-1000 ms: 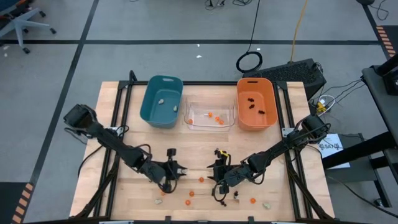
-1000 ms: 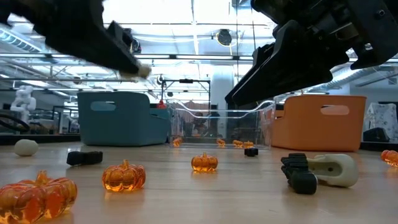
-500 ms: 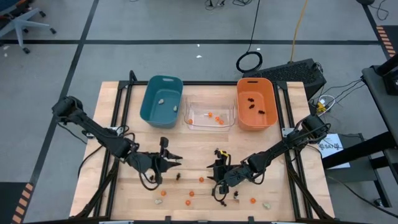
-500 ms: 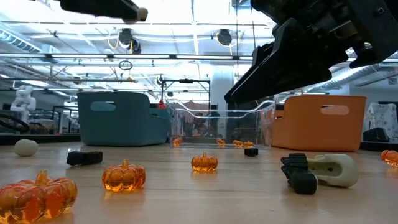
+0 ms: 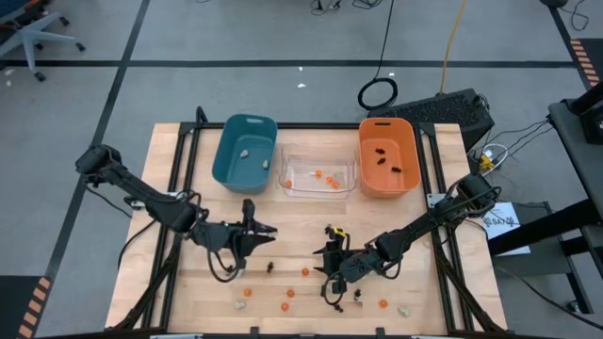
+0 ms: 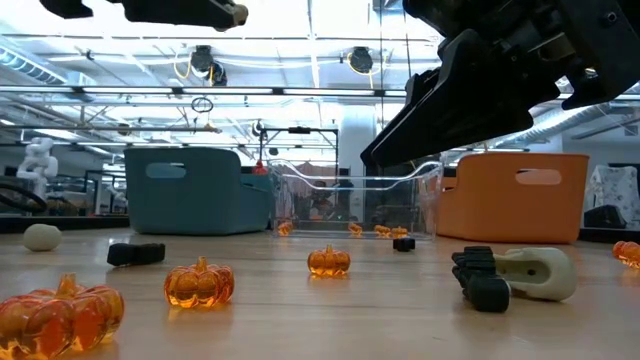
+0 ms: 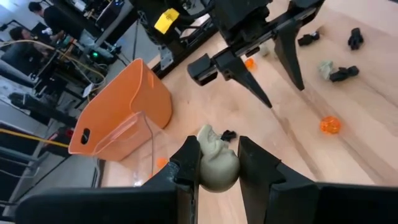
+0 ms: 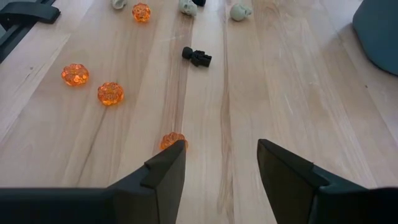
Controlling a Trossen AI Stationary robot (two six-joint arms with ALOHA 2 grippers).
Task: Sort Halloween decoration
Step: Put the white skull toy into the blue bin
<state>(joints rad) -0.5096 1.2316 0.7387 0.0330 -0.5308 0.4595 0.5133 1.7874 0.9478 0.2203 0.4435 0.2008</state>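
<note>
My left gripper [image 5: 268, 233] hangs above the table's middle, between the bins and the scattered trinkets, shut on a pale beige lump [image 7: 216, 163]. It also shows high in the low view [image 6: 228, 14]. My right gripper [image 8: 219, 149] is open, low over the table near its near edge [image 5: 330, 282]. An orange pumpkin [image 8: 173, 140] lies on the wood beside one of its fingers. Orange pumpkins [image 5: 289, 293], black pieces [image 5: 270, 266] and pale lumps [image 5: 403, 309] lie on the wood around it. My left gripper pinches the pale lump by its two sides [image 7: 203, 167] between the two fingers. The lump is lifted clear of the table, and its top stands out beyond the fingertips.
A teal bin [image 5: 245, 153], a clear bin [image 5: 318, 174] and an orange bin [image 5: 388, 157] stand in a row at the table's far side, each with trinkets inside. Bare wood lies between the bins and the grippers. More pumpkins [image 6: 199, 283] sit close to the low camera.
My left gripper has risen well above the table and drifted toward the far edge, still shut on the pale lump, which has gone up with it. My right gripper has kept still.
</note>
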